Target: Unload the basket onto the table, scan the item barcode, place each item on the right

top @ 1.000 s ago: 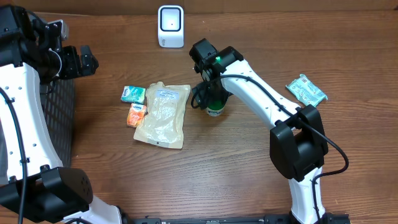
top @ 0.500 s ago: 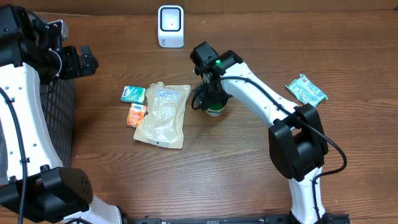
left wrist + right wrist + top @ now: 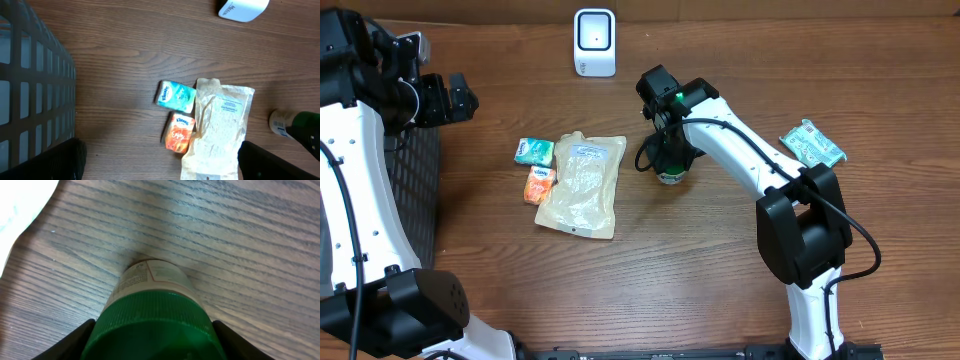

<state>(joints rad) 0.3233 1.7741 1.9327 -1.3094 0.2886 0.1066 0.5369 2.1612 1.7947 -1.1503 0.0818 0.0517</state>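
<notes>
From overhead, the right gripper (image 3: 668, 152) is sitting low over the green-capped bottle (image 3: 669, 174). Its wrist is lying slightly further right than a second ago, centring over the cap. The bottle is standing upright on the worktop (image 3: 720, 280) in about the same spot as before, just right of the pouch (image 3: 582, 185) and well short of the scanner (image 3: 594, 42) at the far edge. The left gripper (image 3: 445, 97) is hanging unmoved above the basket (image 3: 420, 200).

In the left wrist view, the left gripper (image 3: 160, 162) is showing its fingers wide apart with nothing between them. Below it are lying the teal tissue pack (image 3: 176, 96), the orange tissue pack (image 3: 179, 132) and the pouch (image 3: 217, 130), with the bottle (image 3: 295, 125) at the right edge.

In the right wrist view, the right gripper (image 3: 155, 345) is straddling the green cap (image 3: 155, 322), a finger hugging each side. Whether the fingers are already pressing on it cannot be told. The label (image 3: 150, 275) is showing below the cap, but no barcode is readable.

The grasp is probably being settled, so the lift and the carry to the scanner are still ahead.
</notes>
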